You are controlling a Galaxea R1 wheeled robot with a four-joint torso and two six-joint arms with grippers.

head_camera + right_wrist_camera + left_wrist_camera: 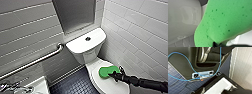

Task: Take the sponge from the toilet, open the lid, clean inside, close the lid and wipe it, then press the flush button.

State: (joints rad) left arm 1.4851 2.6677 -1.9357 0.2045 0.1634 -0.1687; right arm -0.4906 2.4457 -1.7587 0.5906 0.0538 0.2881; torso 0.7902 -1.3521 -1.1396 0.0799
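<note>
On the closed lid (106, 85) of the toilet (85, 56), the green sponge (107, 71) lies flat towards the rim nearest the white tiled wall (140, 32). The right claw (115, 75) meets it at the edge farthest from the tank. The black arm reaches in low from that side, and the claw touches or overlaps the sponge's rim. From the right wrist the sponge (228, 18) looms very close, with glossy white ceramic behind it. Whether the claw is clenched on the sponge or merely resting against it cannot be told. With the lid down and the sponge on top, the step in hand is probably a wipe of the lid, though the pickup would look much the same. If it is the pickup, the next move calls for a sure hold on that near edge and a lift clear of the lid, so the lid can then be raised. The flush button (87, 38) sits in the middle of the tank top, well apart from the claw.
</note>
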